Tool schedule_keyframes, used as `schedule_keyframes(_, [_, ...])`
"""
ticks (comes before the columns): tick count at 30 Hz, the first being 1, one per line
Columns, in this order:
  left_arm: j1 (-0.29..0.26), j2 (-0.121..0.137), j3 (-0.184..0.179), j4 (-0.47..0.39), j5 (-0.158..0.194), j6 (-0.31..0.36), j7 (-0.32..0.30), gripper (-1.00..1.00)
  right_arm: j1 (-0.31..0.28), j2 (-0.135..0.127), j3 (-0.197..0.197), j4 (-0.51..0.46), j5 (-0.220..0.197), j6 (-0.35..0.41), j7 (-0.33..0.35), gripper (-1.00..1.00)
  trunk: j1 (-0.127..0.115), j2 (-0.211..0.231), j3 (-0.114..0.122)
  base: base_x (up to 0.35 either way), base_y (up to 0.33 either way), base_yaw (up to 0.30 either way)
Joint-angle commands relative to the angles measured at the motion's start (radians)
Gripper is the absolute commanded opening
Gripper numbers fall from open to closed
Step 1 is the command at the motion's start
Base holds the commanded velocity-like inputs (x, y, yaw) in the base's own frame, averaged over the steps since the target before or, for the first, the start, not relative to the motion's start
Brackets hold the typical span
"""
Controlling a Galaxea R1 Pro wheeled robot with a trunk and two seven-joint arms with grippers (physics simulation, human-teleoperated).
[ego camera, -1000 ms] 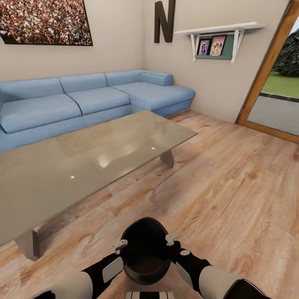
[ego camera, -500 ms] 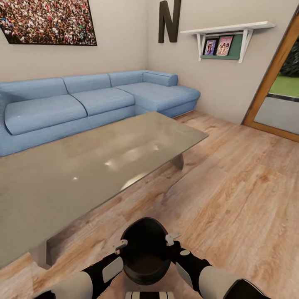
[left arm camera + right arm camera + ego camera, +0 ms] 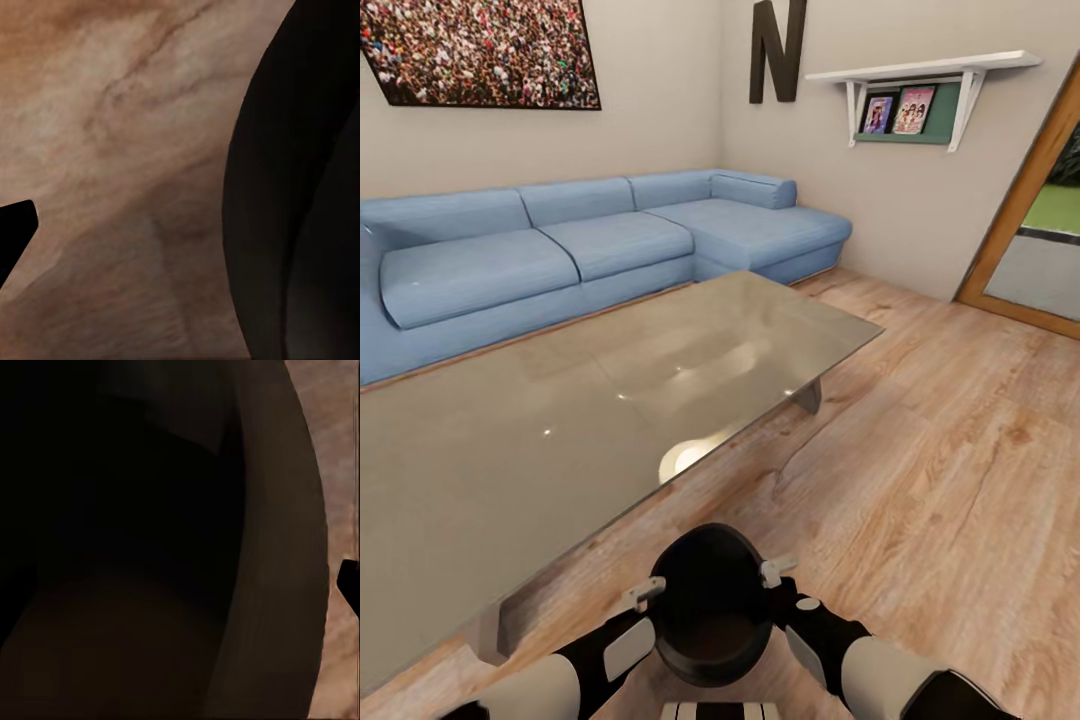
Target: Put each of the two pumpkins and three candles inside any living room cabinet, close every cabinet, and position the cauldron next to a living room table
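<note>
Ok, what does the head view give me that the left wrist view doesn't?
Head view: the low glass-topped coffee table, the blue corner sofa, and both arms flanking the round black cauldron. Left wrist view: a close look at the cauldron's bulging side over the floor. Shared: the cauldron and the wooden plank floor.

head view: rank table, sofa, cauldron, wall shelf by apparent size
1. table, largest, though it is nearer the camera than the sofa
2. sofa, a close second; farther off, so its true size against the table is unsure
3. cauldron
4. wall shelf, smallest, also farthest
</note>
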Motion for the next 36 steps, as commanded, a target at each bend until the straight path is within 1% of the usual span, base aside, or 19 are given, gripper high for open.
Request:
schedule_keyframes(1, [0.004,0.006,-0.004,-0.005,-0.006,0.006,0.006,1.00,-0.002,-0.006,-0.006,-0.006,-0.006,0.006,0.006,1.00,0.000,0.000,0.000,0.000,0.000,0.000])
schedule_keyframes(3, [0.008,0.007,-0.007,-0.021,-0.023,0.004,0.016,1.00,-0.004,-0.017,-0.017,-0.017,-0.017,0.017,0.017,1.00,0.000,0.000,0.000,0.000,0.000,0.000])
schedule_keyframes(4, [0.011,0.004,-0.011,-0.027,-0.021,-0.002,0.019,1.00,-0.007,-0.023,-0.011,-0.023,-0.023,0.023,0.023,1.00,0.000,0.000,0.000,0.000,0.000,0.000])
schedule_keyframes(6, [0.013,0.002,-0.013,-0.017,-0.009,-0.009,0.015,1.00,-0.009,-0.011,0.000,-0.022,-0.011,0.022,0.011,1.00,0.000,0.000,0.000,0.000,0.000,0.000])
schedule_keyframes(10, [0.014,0.002,-0.012,-0.011,0.002,-0.011,-0.007,1.00,-0.010,0.012,0.023,0.000,0.011,0.000,-0.011,1.00,0.000,0.000,0.000,0.000,0.000,0.000])
schedule_keyframes(13, [0.014,0.002,-0.011,-0.009,0.010,-0.011,-0.010,1.00,-0.010,0.013,0.029,0.017,0.028,-0.017,-0.023,1.00,0.000,0.000,0.000,0.000,0.000,0.000])
schedule_keyframes(16, [0.014,0.002,-0.010,-0.009,0.018,-0.011,-0.011,1.00,-0.010,0.013,0.030,0.034,0.031,-0.034,-0.023,1.00,0.000,0.000,0.000,0.000,0.000,0.000])
schedule_keyframes(20, [0.014,0.002,-0.010,0.007,0.021,-0.009,-0.011,1.00,-0.010,0.013,0.030,0.056,0.031,-0.056,-0.023,1.00,-0.002,0.001,0.015,0.000,0.000,0.000])
schedule_keyframes(26, [0.014,0.001,-0.010,0.039,0.020,-0.004,-0.011,1.00,-0.010,0.013,0.030,0.060,0.030,-0.057,-0.023,1.00,-0.004,0.002,0.039,0.000,0.000,0.000])
schedule_keyframes(27, [0.014,0.001,-0.010,0.100,0.019,-0.003,-0.011,1.00,-0.010,0.013,0.030,0.060,0.030,-0.057,-0.023,1.00,-0.005,0.003,0.042,0.000,0.000,0.000])
schedule_keyframes(36, [0.014,-0.002,-0.010,0.087,0.019,-0.001,-0.009,1.00,-0.010,0.013,0.028,0.060,0.029,-0.057,-0.023,1.00,-0.009,0.005,0.077,0.000,0.000,0.000])
